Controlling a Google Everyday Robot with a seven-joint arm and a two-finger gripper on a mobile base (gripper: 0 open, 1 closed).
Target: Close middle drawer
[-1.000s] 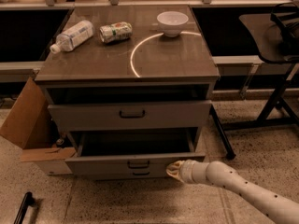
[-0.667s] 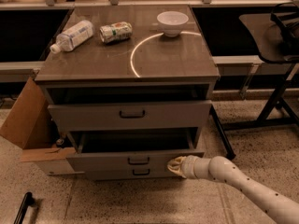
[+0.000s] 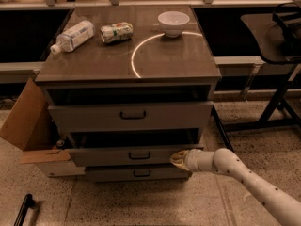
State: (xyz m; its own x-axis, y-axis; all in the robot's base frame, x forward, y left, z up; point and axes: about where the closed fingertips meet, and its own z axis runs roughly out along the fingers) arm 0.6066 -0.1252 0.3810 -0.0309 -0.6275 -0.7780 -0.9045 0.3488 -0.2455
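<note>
The middle drawer point(image 3: 108, 157) is a slim grey front with a small dark centre handle point(image 3: 139, 155). It stands out a little from the cabinet, with a dark gap above it. My gripper point(image 3: 178, 158) is at the right part of that front and touches it, with the white arm reaching in from the lower right. The taller-fronted top drawer point(image 3: 94, 118) also stands slightly out. The bottom slim drawer point(image 3: 113, 174) sits below.
On the cabinet top point(image 3: 188, 65) lie a plastic bottle point(image 3: 73, 35), a crushed can point(image 3: 116, 32) and a white bowl point(image 3: 173, 22). An open cardboard box point(image 3: 23, 121) stands at the left. A black table frame point(image 3: 277, 98) is at the right, a dark bar point(image 3: 22, 210) on the floor.
The middle drawer has slid inward toward the cabinet. My gripper has moved with it, staying against the right part of its front.
</note>
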